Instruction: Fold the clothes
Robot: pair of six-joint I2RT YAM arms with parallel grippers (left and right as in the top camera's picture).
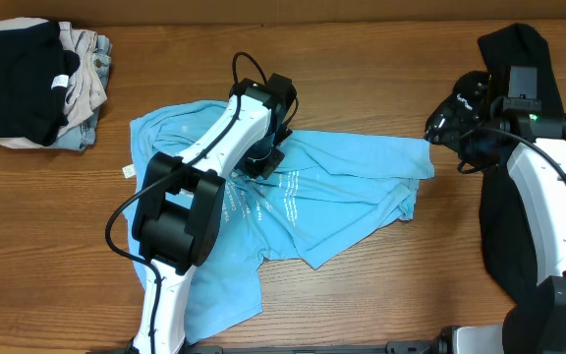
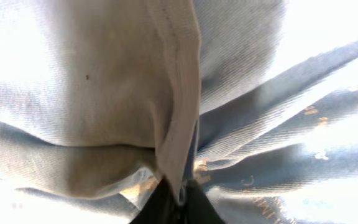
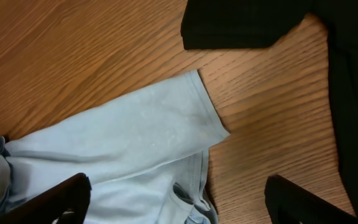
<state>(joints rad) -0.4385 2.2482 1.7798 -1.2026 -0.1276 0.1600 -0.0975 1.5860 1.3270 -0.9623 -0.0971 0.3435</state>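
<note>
Blue T-shirt [image 1: 347, 187] lies crumpled at table centre. Left gripper [image 1: 263, 157] is clenched on a bunched fold mid-shirt. Right gripper [image 1: 442, 131] is spread wide over the sleeve [image 3: 160, 130] at the right. Fabric judged light, limp and prone to wrinkling; best taken at hems or sleeve edges.

Tabletop [image 1: 381, 285]: brown wood grain, running left to right. Lying directly on it:
- Light blue T-shirt [image 1: 342, 187], centre. Spread out but rumpled, white lettering facing up. One sleeve end lies flat on the wood, pointing toward the right side.
- Small white tag [image 1: 127, 171] at the shirt's left edge.
- Black shirt [image 1: 514, 44] along the right side. Near the blue sleeve, bare wood between them.
- Stack of folded garments [image 1: 37, 84] in the far left corner, black over beige and pale blue. Well apart from the T-shirt.
</note>
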